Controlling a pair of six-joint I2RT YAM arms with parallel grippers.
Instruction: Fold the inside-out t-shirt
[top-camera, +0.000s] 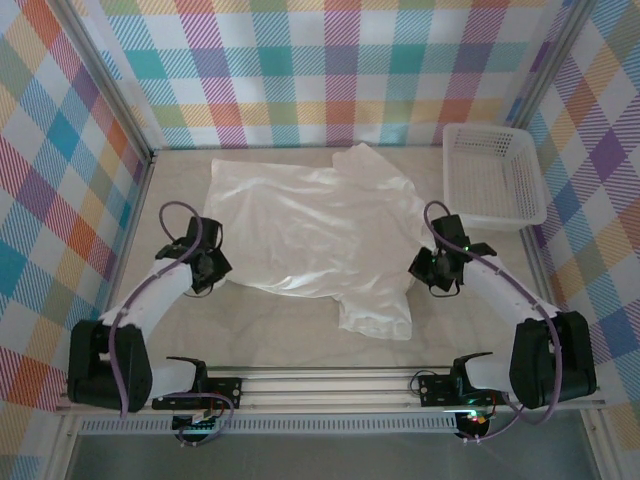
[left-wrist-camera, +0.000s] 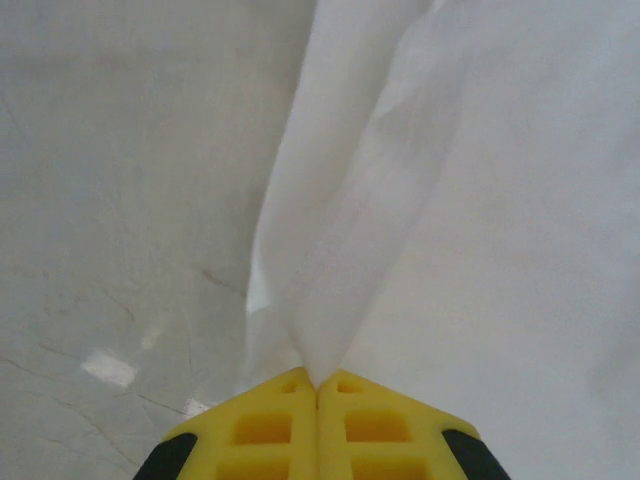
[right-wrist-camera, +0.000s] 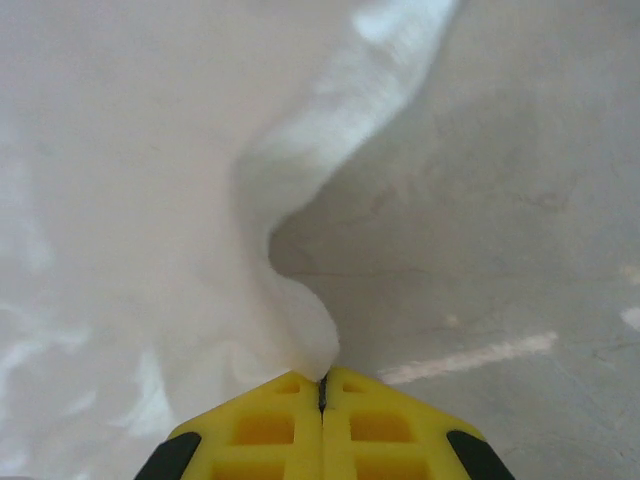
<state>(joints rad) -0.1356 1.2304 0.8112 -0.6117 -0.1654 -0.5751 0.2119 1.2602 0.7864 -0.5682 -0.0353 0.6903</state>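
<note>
A: Location of the garment?
B: The white t-shirt (top-camera: 310, 235) lies spread and rumpled across the middle of the table (top-camera: 290, 335), left of the white mesh basket (top-camera: 493, 175) and apart from it.
A: Left gripper (left-wrist-camera: 318, 383)?
B: Fingers closed, pinching a raised fold at the shirt's left edge.
A: Right gripper (right-wrist-camera: 322, 380)?
B: Fingers closed, clamped on a ridge of cloth at the shirt's right edge.

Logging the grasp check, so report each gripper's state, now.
Left gripper: closed, fingers pinching a fold of the white t-shirt.
Right gripper: closed, pinching an edge of the white t-shirt.
</note>
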